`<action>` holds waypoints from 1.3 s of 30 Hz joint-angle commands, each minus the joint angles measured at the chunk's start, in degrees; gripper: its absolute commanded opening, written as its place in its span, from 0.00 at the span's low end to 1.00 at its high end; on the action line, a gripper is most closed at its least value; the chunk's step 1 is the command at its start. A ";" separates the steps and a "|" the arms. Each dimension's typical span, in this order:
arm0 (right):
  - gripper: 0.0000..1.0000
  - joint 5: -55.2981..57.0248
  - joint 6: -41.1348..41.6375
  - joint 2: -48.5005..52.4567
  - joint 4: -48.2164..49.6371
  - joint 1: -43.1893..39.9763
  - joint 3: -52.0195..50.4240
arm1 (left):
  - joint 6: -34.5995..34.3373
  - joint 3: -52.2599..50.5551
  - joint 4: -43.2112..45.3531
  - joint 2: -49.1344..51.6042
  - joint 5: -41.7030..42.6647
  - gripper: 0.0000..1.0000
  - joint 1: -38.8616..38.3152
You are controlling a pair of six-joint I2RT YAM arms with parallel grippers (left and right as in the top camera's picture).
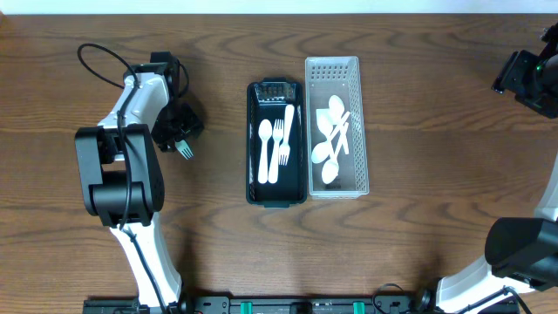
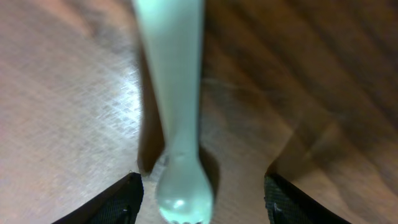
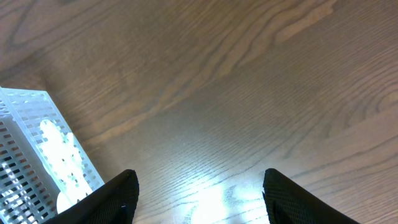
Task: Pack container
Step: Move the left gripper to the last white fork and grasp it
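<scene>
The left arm sits folded at the left of the frame, and the left claw [image 1: 179, 131] points down at the worktop [image 1: 418, 227]. Its fingers are spread wide. A white plastic fork [image 2: 171, 93], badly blurred, lies between them with wood showing on either side, so nothing is gripped. The black container [image 1: 253, 139] stands mid-frame with white cutlery inside, and the white basket [image 1: 359, 113] of spoons [image 1: 331, 139] touches its right side. At the upper right, the right claw [image 3: 199, 205] is spread wide and empty.
</scene>
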 commanded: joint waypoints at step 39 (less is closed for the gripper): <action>0.67 1.53 -0.98 -0.07 -0.37 -0.17 0.48 | -0.20 -6.19 1.51 1.29 1.20 0.06 0.24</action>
